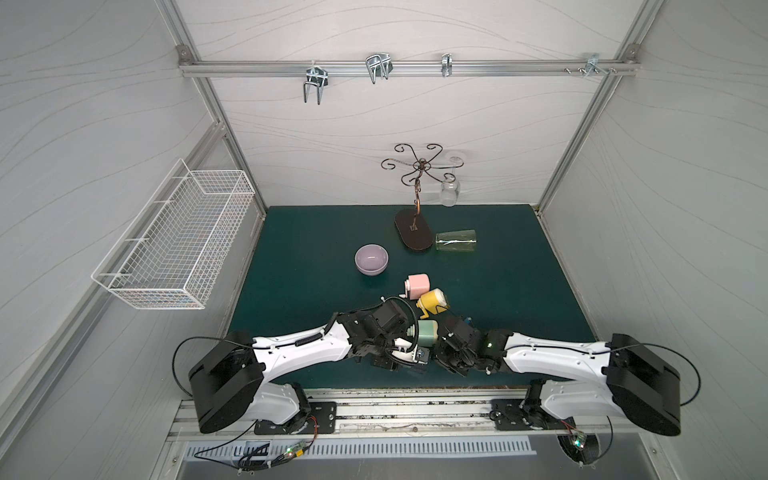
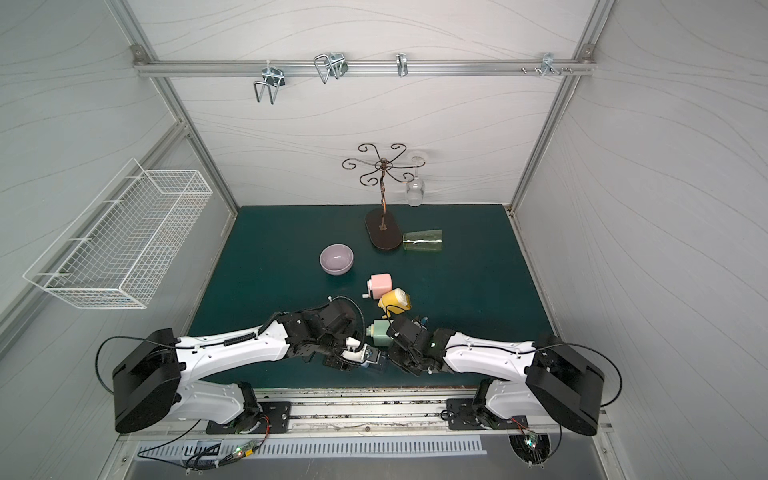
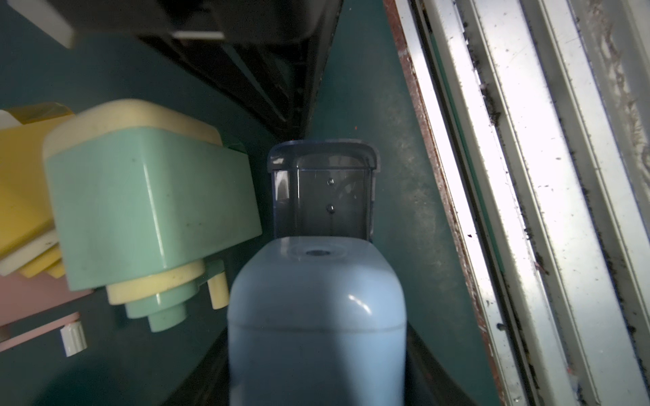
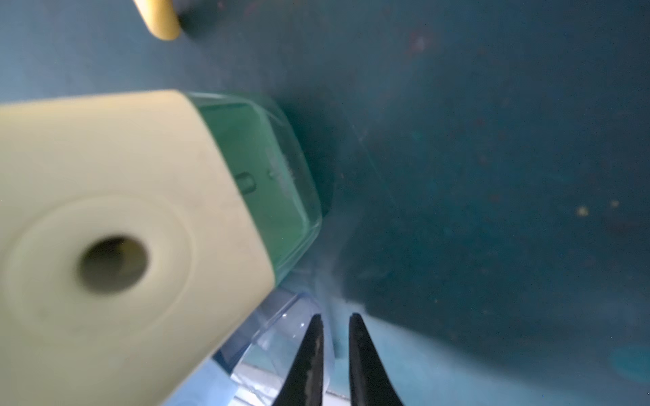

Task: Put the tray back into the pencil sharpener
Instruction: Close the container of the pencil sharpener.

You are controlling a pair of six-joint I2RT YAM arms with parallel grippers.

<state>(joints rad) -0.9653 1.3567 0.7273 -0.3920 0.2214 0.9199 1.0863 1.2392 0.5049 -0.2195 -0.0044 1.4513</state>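
The light blue pencil sharpener (image 3: 316, 316) is held just above the green mat, near its front edge, with my left gripper (image 1: 409, 356) shut on its body. The clear bluish tray (image 3: 322, 189) sticks partway out of the sharpener's end. My right gripper (image 4: 336, 323) meets it from the opposite side. Its two dark fingers (image 4: 311, 351) are slightly apart at the end of the tray (image 4: 281, 330). In both top views the two grippers meet at the sharpener (image 2: 372, 357), and the arms hide most of it.
A green sharpener (image 1: 426, 332) lies right beside the held one, with a yellow sharpener (image 1: 432, 301) and a pink one (image 1: 417, 284) behind it. Farther back are a purple bowl (image 1: 371, 259), a tipped glass (image 1: 456, 241) and a glass stand (image 1: 413, 232). The metal rail (image 3: 527, 175) runs along the mat's front edge.
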